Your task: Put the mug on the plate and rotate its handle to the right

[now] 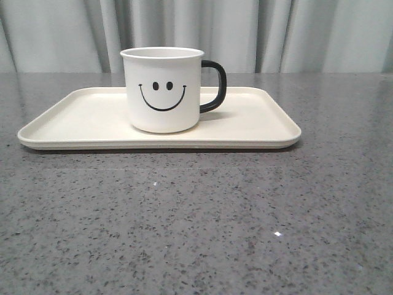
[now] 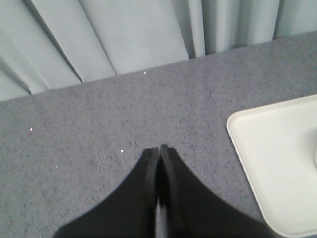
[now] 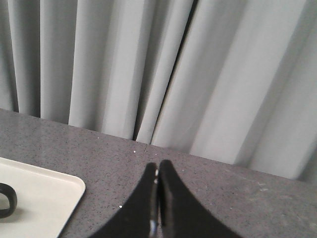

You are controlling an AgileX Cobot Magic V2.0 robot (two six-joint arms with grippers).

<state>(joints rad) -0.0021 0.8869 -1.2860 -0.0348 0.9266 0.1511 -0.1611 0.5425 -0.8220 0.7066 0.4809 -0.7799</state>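
Note:
The white mug [image 1: 163, 89] with a black smiley face stands upright on the cream plate [image 1: 67, 120], near its middle. Its black handle [image 1: 215, 86] points to the right; part of the handle shows in the right wrist view [image 3: 6, 199]. Neither gripper shows in the front view. My left gripper [image 2: 159, 148] is shut and empty over the grey table, to the left of the plate's corner [image 2: 277, 148]. My right gripper [image 3: 158, 164] is shut and empty over the table, to the right of the plate's corner [image 3: 44, 198].
The grey speckled table [image 1: 196, 227] stretches in front of the plate. Grey curtains [image 1: 295, 34] hang behind the table's far edge.

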